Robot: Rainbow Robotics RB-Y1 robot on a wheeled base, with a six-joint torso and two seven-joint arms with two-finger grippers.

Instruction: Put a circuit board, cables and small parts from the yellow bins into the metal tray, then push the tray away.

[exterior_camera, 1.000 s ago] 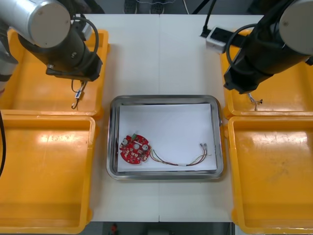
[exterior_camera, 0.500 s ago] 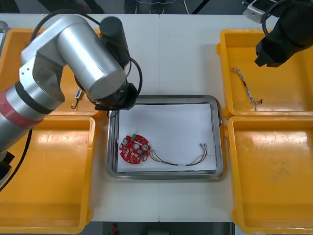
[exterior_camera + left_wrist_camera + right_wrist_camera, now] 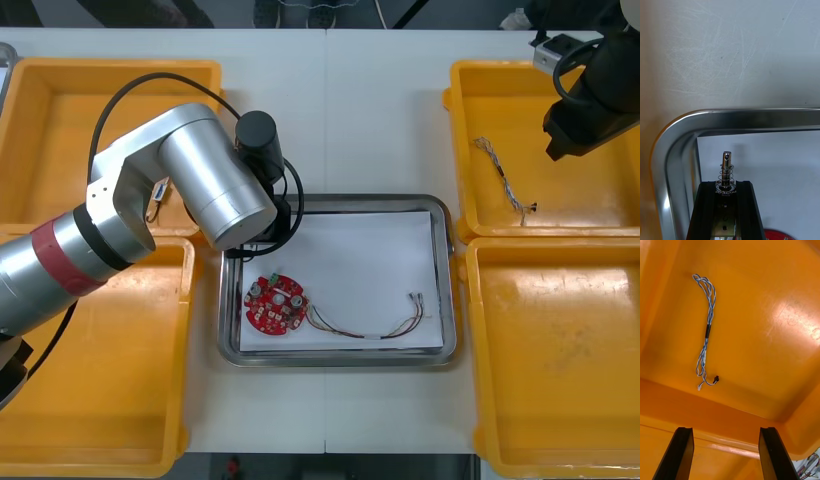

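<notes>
Circuit board (image 3: 275, 305) and red-yellow cable (image 3: 372, 333) lie in metal tray (image 3: 340, 199), left gripper (image 3: 725, 185) clamps small metal part (image 3: 727, 165) over its far-left corner, right gripper (image 3: 725, 431) spread apart above blue-white cable (image 3: 706, 330) in far-right bin (image 3: 580, 200); push pending.

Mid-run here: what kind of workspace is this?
Probably an electronics kitting bench: yellow bins flank a metal tray holding a circuit board and cable; the left gripper holds a small metal part over it, the right gripper hangs over a bin.
</notes>
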